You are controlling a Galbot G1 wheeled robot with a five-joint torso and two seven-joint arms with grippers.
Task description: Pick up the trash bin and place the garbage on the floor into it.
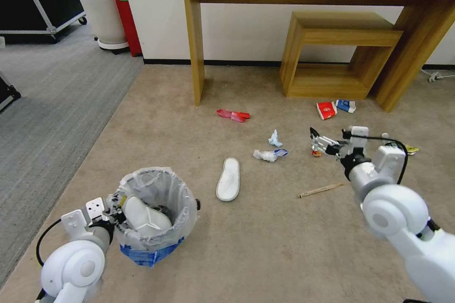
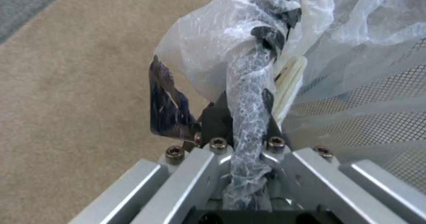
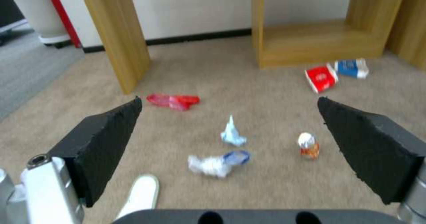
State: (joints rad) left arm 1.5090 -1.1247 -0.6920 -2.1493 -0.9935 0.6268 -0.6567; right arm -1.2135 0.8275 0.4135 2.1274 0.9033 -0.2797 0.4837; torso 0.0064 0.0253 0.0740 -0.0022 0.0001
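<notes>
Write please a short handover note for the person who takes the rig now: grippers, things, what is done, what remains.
Left gripper: shut on the trash bin at its rim, clamping the plastic liner.
Right gripper: jaws open, empty, hovering over the floor near the small can.
Done: one white slipper is in the bin.
Left on the carpet: second slipper, red wrapper, two crumpled tissues, the can, red cup, blue-white carton, wooden stick.

Slipper [image 3: 138, 195] cut off by frame edge; left jaws hidden under bin liner [image 2: 248, 94].
</notes>
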